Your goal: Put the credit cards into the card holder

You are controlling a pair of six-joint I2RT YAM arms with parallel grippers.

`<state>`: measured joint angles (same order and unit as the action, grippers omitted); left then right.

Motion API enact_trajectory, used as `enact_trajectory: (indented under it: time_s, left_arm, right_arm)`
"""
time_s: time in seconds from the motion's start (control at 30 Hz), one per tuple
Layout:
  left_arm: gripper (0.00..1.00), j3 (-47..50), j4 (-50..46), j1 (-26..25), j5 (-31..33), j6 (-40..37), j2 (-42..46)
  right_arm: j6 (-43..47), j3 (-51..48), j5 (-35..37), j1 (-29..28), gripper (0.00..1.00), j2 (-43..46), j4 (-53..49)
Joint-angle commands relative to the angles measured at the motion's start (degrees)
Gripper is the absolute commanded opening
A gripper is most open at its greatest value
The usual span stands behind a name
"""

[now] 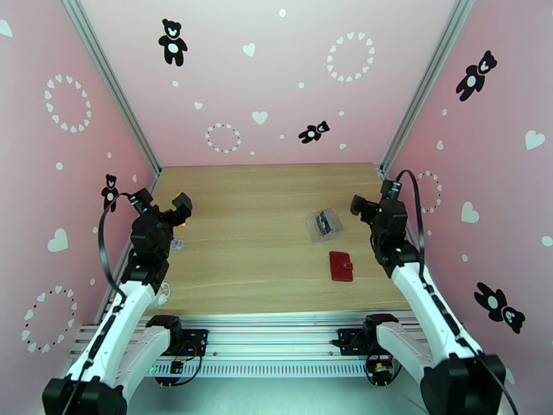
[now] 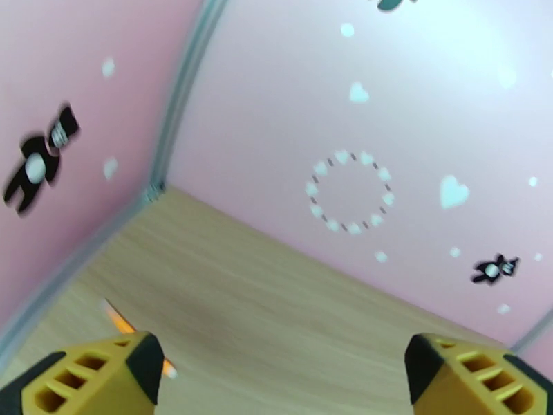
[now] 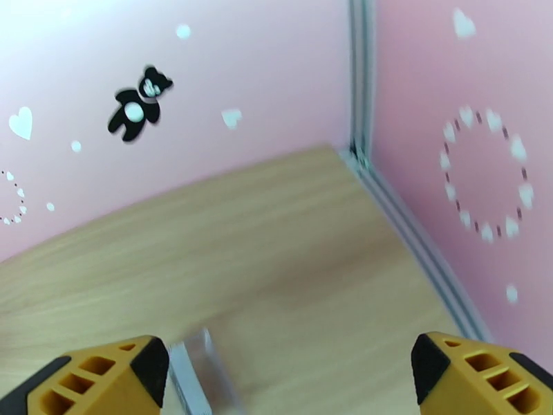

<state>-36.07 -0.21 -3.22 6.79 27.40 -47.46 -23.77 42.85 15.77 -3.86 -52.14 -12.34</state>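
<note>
Top external view is showing the credit cards (image 1: pixel 321 222) lying as dark slivers inside a clear plastic case (image 1: pixel 333 231) on the right half of the table (image 1: pixel 249 216). The case is sitting at a slant to the table's edges. Whether it is lidded or open on top is too small to tell.

The card holder (image 1: pixel 341 265) is lying closed just on the near side of the case, close to it but not touching. Its long axis is running roughly from the near edge toward the far edge.

The right gripper (image 1: pixel 360 204) is hovering just to the right of the case and slightly farther back, its jaws standing wide apart with nothing between them. In the right wrist view a blurred corner of the case is peeking up between the spread fingers, so the cards are lying ahead of and below that tool, toward its left.

The left gripper (image 1: pixel 180 204) is hanging over the far left of the table, well apart from the cards and the holder, its jaws also spread and empty. A white-and-red strip (image 1: pixel 178 244) is lying beside that arm.

The right arm is clearly the nearer one, so the first reach is likely falling to it: down and leftward onto the case.
</note>
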Motion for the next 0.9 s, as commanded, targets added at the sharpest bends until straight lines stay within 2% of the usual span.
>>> enact_trajectory:
  time_s: [0.0, 0.1, 0.17, 0.27, 0.37, 0.57, 0.87]
  left_arm:
    - [0.96, -4.08, -18.52, -0.75, -13.38, 8.07, -1.1]
    - [0.92, -9.42, -29.96, -1.95, -18.85, 6.08, -3.78]
    - [0.88, -12.12, -34.99, -3.57, -21.68, 4.73, -4.73]
    - [0.88, -12.08, -37.15, -7.45, -22.74, 5.13, -3.33]
    - [0.88, -9.69, -36.29, -10.33, -22.62, 5.91, -1.17]
    - [0.86, -8.14, -37.41, -11.67, -22.45, 5.72, -0.51]
    - [0.86, -7.1, -37.3, -11.98, -22.02, 5.69, -0.05]
  right_arm:
    - [-7.24, -0.38, -6.58, 0.16, 0.98, 2.65, -22.43]
    - [-8.44, -1.75, -17.68, -0.02, 0.88, 2.16, -25.8]
    - [-8.62, -2.76, -20.86, -0.65, 0.8, -0.48, -27.52]
    - [-8.85, -4.5, -22.04, -2.73, 0.78, -5.7, -28.01]
    - [-10.84, -5.43, -21.38, -7.54, 0.76, -10.44, -26.19]
    - [-13.51, -4.74, -20.38, -15.19, 0.71, -21.41, -22.89]
    - [-14.44, -0.52, -21.7, -19.74, 0.69, -33.04, -21.81]
